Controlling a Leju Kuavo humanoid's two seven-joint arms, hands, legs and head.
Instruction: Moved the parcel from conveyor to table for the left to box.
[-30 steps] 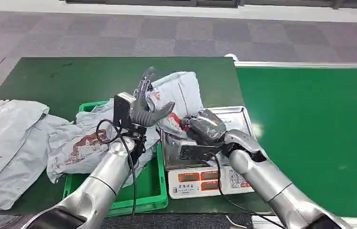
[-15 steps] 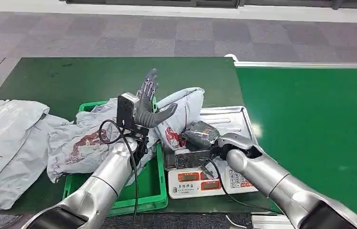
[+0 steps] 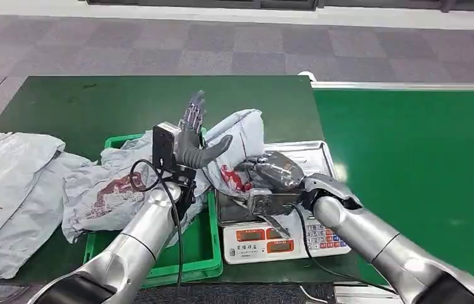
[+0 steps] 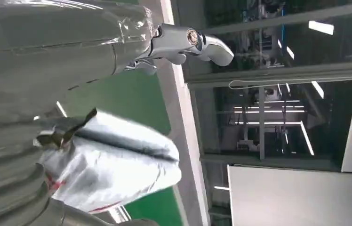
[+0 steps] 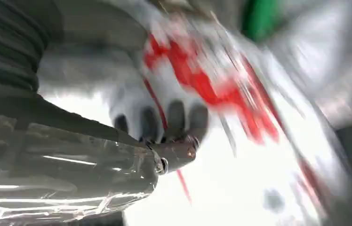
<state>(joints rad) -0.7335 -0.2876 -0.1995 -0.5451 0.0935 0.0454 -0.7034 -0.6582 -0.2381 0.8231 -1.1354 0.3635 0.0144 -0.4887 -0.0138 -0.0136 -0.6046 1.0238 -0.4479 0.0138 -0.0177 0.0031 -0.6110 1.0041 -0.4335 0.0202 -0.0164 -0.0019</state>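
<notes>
A grey plastic parcel (image 3: 239,136) with red print stands tilted over the steel pan of a scale (image 3: 313,157); the left wrist view has it close up (image 4: 117,165), and the right wrist view shows it blurred (image 5: 240,103). My right hand (image 3: 272,176) grips its lower end, dark fingers (image 5: 164,117) curled into the plastic. My left hand (image 3: 191,136) is beside the parcel's left face with fingers spread upward and the thumb reaching toward the bag, holding nothing.
A green crate (image 3: 190,253) under my left arm holds a crumpled grey bag (image 3: 108,190). Another grey bag (image 3: 9,190) lies at the table's left. The scale's display (image 3: 266,237) faces me. The green conveyor belt (image 3: 412,177) runs on the right.
The parcel has tipped lower and leftward in my right hand, which has shifted slightly. My left hand's fingers still stand spread beside the parcel.
</notes>
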